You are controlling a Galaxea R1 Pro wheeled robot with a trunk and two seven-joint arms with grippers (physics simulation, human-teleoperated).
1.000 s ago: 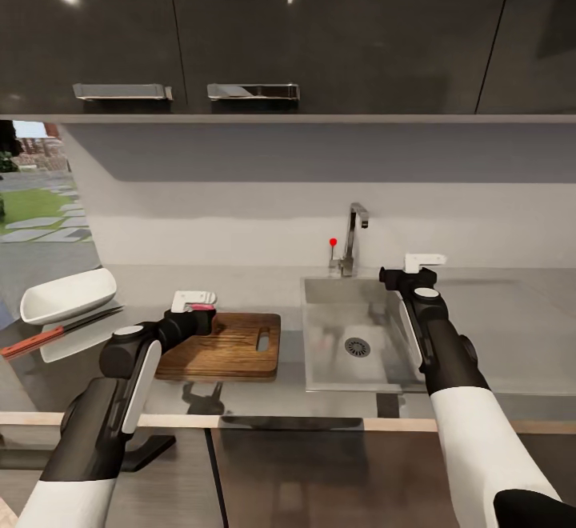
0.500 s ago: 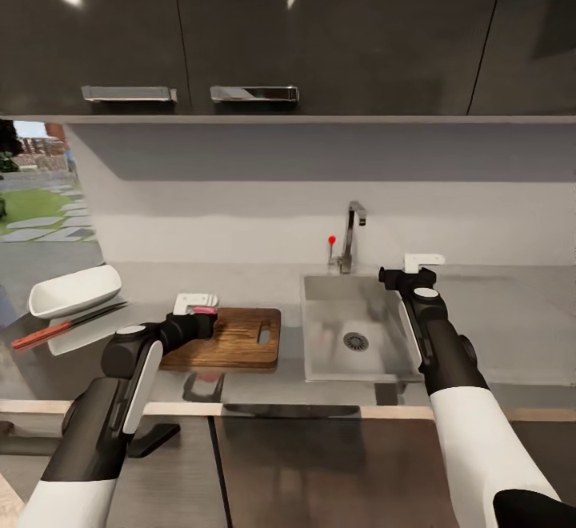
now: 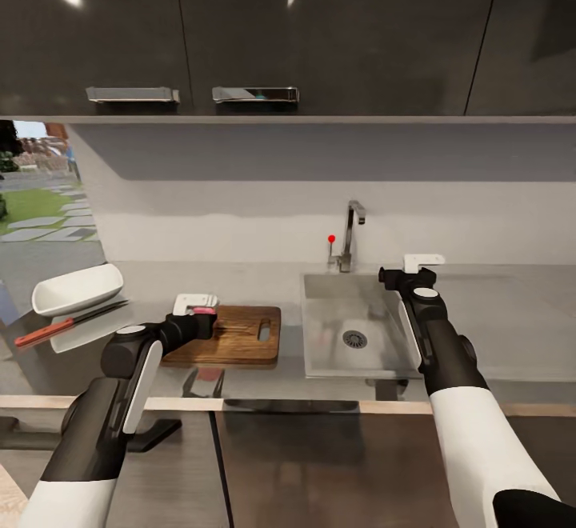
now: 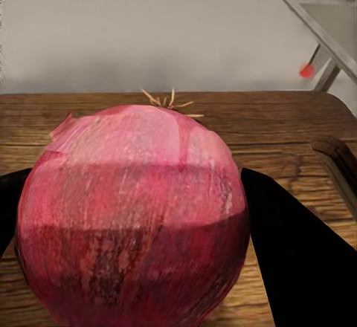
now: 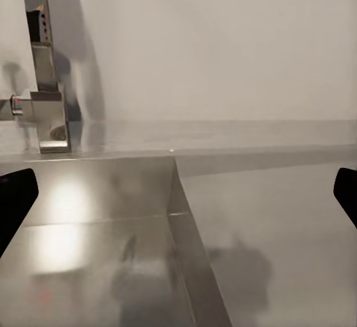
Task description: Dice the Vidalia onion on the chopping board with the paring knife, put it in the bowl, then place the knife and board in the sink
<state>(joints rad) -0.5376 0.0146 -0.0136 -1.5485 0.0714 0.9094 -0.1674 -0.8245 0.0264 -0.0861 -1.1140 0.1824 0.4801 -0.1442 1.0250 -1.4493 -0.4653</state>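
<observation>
- Pinkish-red Vidalia onion (image 4: 134,215), papery skin, dry root tuft: my left wrist view shows my left claw (image 4: 141,267) pinching it over the chopping board (image 4: 297,130).
- Head view adds: bowl (image 3: 78,288), paring knife (image 3: 68,323), tabletop (image 3: 512,312).
- Right claw (image 5: 178,193) spread, above sink (image 5: 97,215) rim.

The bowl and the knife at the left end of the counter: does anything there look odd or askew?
Yes. The bowl sits tilted, not flat on the counter, and the knife lies across just below it, its red handle pointing past the counter's left end. Whether they touch is unclear.
</observation>
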